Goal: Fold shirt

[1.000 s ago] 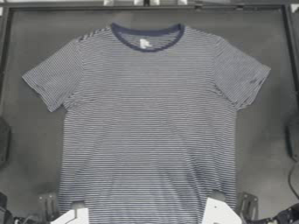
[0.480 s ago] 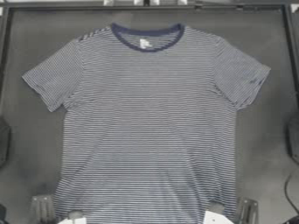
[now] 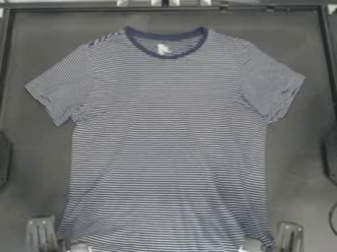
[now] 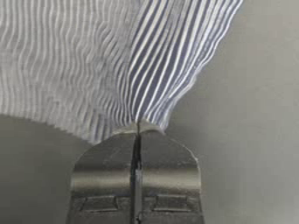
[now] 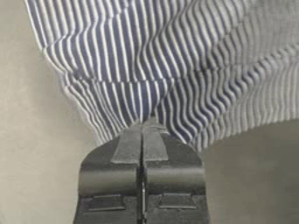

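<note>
- Lying flat and face up on the dark surface (image 3: 39, 162), the striped shirt (image 3: 168, 142) is spread out with both short sleeves open to the sides.
- Its navy collar (image 3: 166, 42) sits at the far end; the hem is at the near end, farthest from the collar.
- The left end effector (image 4: 138, 127) is at the hem corner on the shirt's left side, jaws closed on a pinch of striped fabric that fans out in gathered pleats.
- The right end effector (image 5: 146, 122) is at the opposite hem corner, jaws likewise closed on bunched fabric.
- From above, both end effectors are barely visible at the hem line.
- The fabric looks thin, soft and light; it wrinkles readily at each pinch and will probably sag between the two holds.
- Judged from this, the hem corners are sensible holds for carrying the hem toward the collar, keeping both sides level so the fold stays even.
</note>
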Robot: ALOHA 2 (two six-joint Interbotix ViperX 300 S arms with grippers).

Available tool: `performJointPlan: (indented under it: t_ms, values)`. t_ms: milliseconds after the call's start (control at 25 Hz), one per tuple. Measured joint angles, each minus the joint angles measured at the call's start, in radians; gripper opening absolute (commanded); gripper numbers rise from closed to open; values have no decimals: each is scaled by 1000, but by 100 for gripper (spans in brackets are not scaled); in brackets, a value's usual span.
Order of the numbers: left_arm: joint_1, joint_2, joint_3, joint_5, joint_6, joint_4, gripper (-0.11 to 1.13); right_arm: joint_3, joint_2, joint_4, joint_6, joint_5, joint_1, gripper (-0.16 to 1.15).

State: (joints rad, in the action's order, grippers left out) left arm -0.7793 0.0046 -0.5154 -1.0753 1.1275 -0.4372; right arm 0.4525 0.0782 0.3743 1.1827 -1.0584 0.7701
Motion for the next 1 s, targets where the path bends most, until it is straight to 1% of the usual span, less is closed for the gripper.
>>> performJointPlan:
  t_ms: [160, 320, 440, 520, 560, 720, 880, 1000]
  values:
    - [0, -49, 18, -112, -18, -31, 4, -3, -60, 40, -18, -92, 0, 8]
    - [6, -114, 20, -195, -35, -67, 4, -5, -133, 86, -57, -181, -20, 8]
    - [26, -172, 18, -245, -55, -104, 4, -5, -173, 112, -124, -229, -55, 8]
    - [49, -207, 12, -272, -87, -130, 4, -5, -202, 121, -189, -256, -95, 8]
    - [66, -224, 6, -282, -110, -143, 4, -5, -213, 126, -215, -265, -120, 8]
    - [152, -295, -15, -290, -195, -161, 4, -2, -267, 146, -308, -275, -199, 8]
    - [239, -360, -40, -290, -272, -178, 4, 17, -325, 181, -359, -276, -265, 8]
    - [324, -422, -60, -287, -334, -202, 4, 46, -380, 192, -419, -265, -331, 8]
